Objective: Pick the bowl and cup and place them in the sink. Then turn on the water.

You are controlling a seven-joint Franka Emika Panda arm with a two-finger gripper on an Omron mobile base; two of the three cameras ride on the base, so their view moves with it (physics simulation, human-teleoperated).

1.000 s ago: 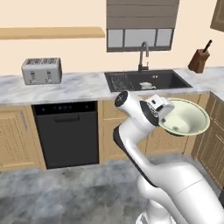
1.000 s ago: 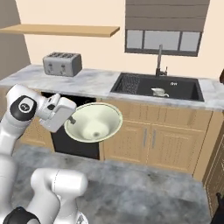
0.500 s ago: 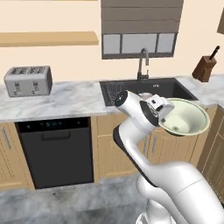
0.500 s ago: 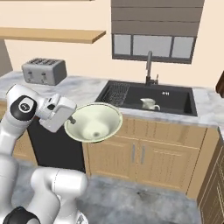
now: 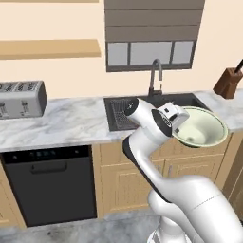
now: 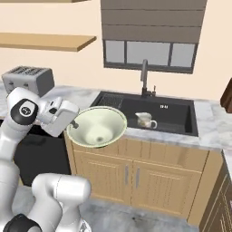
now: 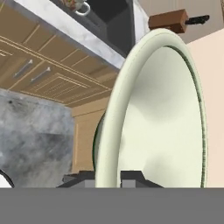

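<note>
Clearly mid-carry in the left base view: bowl [image 5: 199, 126] held out in the air at the gripper [image 5: 176, 124], tipped with its glossy inside toward the camera, in front of the counter's front edge and right of the arm's wrist. Hangs over the cabinet doors [image 5: 142, 178], not yet over the sink [image 5: 156, 110]. Pinched by one rim only, so likely to swing or slip if the arm jerks or turns the wrist fast. Faucet [image 5: 155, 76] upright behind the basin, a thing to strike on a high approach.

Seen from the right base view, bowl [image 6: 97, 126] again off the counter, near the sink's left front corner [image 6: 149, 113]. Cream cup [image 6: 145, 120] already standing in the basin; a careless drop could land the bowl on it and knock it over or leave the bowl tilted.

Close up in the hand view, fingers [image 7: 133, 178] closed on the bowl's rim [image 7: 114, 113], one each side of the wall. Thin edge, smooth glaze, small purchase: risk of sliding out. Knife block [image 7: 168, 20] far off on the counter, no hazard. Cup made out in the sink.
</note>
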